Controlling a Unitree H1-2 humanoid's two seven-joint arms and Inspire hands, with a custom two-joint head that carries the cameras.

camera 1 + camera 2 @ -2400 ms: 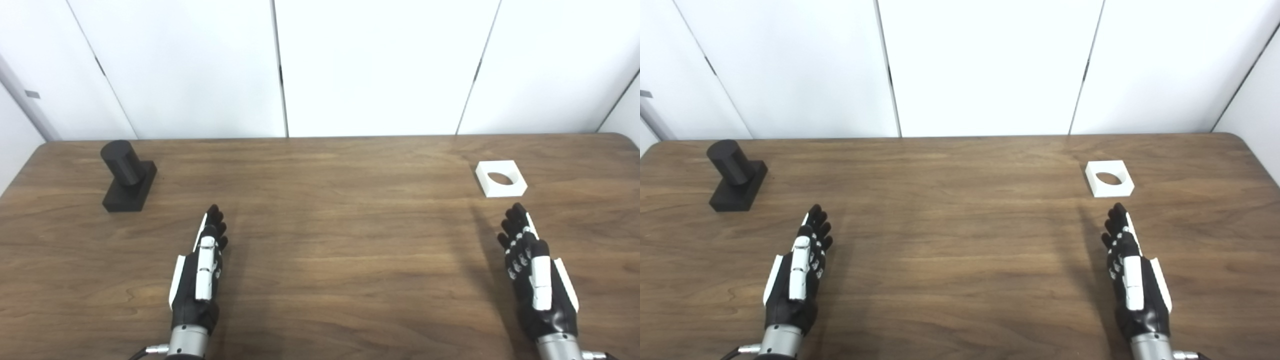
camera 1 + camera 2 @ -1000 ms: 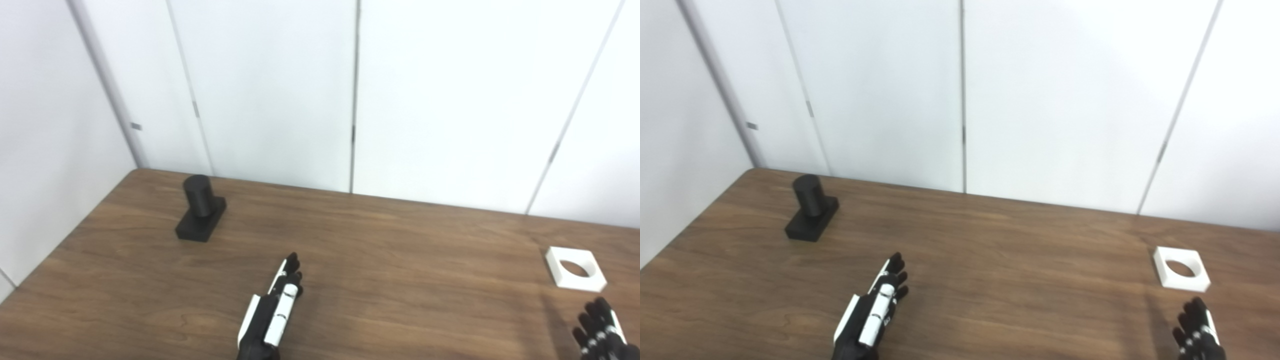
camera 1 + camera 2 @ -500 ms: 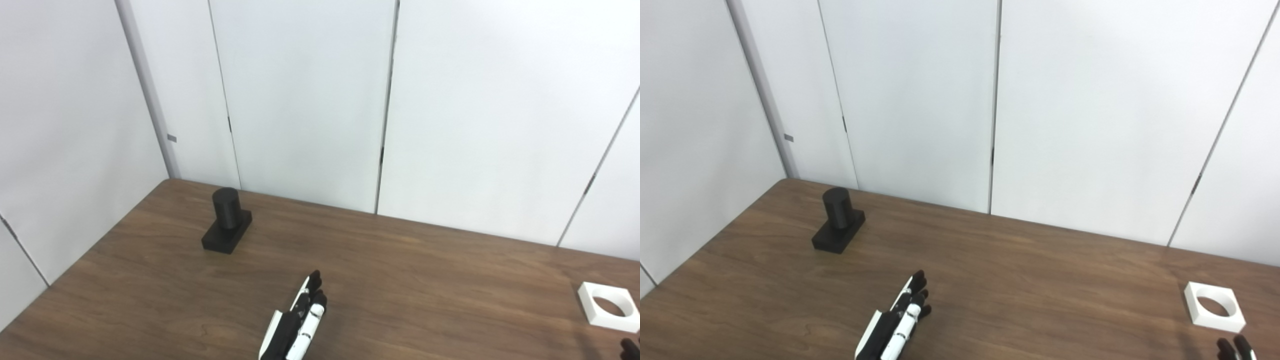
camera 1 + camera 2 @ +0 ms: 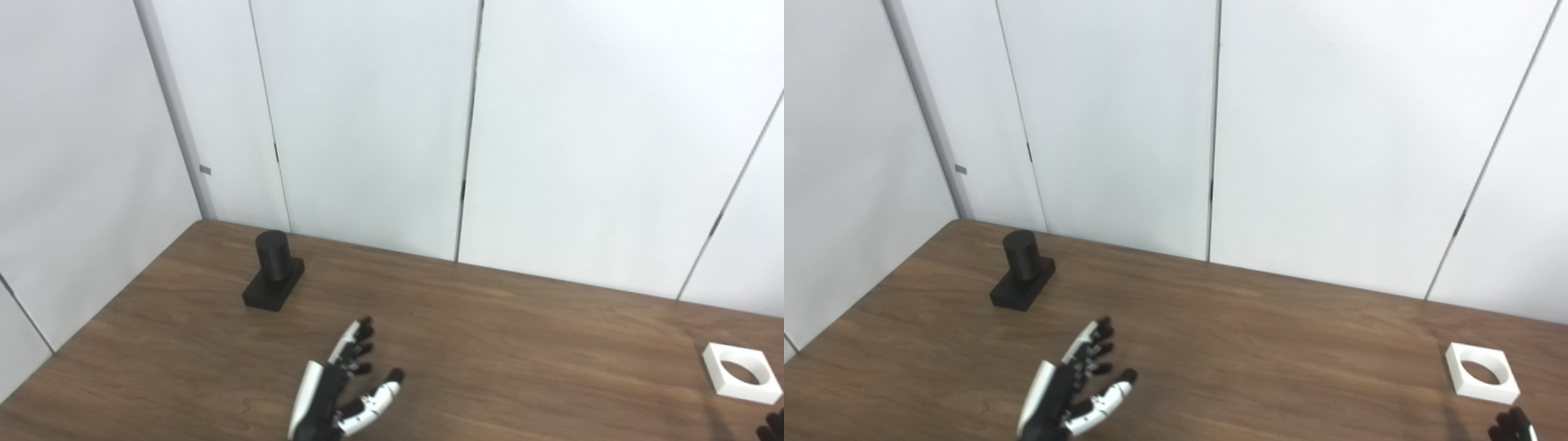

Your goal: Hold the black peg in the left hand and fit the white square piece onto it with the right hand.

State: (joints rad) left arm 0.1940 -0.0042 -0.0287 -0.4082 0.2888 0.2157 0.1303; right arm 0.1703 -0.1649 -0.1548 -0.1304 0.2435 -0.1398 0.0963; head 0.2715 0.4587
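The black peg point(image 4: 273, 270), a round post on a rectangular base, stands upright at the far left of the wooden table point(image 4: 490, 343). My left hand point(image 4: 343, 386) hovers low near the front middle, open, fingers spread and thumb out, well short of the peg and to its right. The white square piece point(image 4: 741, 381) with a round hole lies flat at the far right. Only the fingertips of my right hand point(image 4: 1510, 425) show at the bottom right corner, just in front of the piece; its state is hidden.
White wall panels point(image 4: 367, 122) rise directly behind the table's back edge and along its left side. The table's left edge point(image 4: 92, 331) runs diagonally close to the peg.
My left hand has moved slightly toward the peg, spreading its fingers and swinging the thumb out. The camera has shifted a little; peg and white piece stay in place.
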